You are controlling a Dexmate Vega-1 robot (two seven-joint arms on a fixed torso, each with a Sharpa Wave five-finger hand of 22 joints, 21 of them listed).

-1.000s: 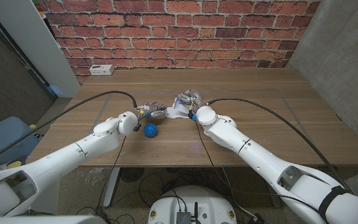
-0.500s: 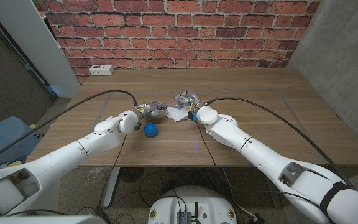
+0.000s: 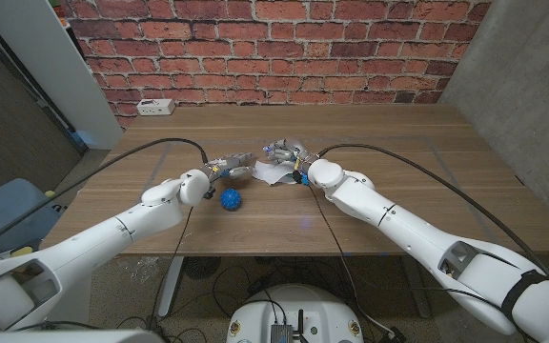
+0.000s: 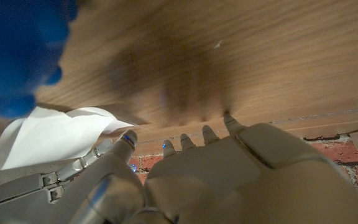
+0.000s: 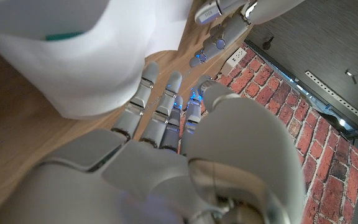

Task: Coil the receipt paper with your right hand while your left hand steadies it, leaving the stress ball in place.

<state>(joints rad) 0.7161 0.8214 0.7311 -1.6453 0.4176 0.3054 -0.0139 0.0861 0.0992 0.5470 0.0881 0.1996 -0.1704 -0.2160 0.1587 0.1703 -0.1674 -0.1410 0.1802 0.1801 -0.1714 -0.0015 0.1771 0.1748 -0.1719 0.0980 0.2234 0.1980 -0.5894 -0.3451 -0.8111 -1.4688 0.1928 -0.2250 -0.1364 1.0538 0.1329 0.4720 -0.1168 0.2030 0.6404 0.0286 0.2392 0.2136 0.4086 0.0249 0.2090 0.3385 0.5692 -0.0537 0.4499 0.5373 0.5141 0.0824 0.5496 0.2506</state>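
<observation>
The white receipt paper (image 3: 273, 173) lies loosely crumpled at mid-table. Close up it is a curled sheet in the left wrist view (image 4: 51, 135) and a broad white fold in the right wrist view (image 5: 73, 50). My left hand (image 3: 228, 167) reaches in from the paper's left side, fingers (image 4: 123, 139) stretched out and one tip at the sheet's edge. Over the paper's far end is my right hand (image 3: 281, 151), whose partly bent fingers (image 5: 143, 93) touch the fold without closing on it. The blue spiky stress ball (image 3: 231, 199) sits on the table just in front of my left hand.
A white power strip (image 3: 155, 107) lies at the table's far left edge, below the brick wall. Black cables loop from both wrists over the table. Bare wood (image 3: 427, 181) stretches to the right of the paper.
My right hand has shifted slightly left over the paper while its forearm swung right. The paper now lies more spread out. The left hand edged back a little; the ball stayed put.
</observation>
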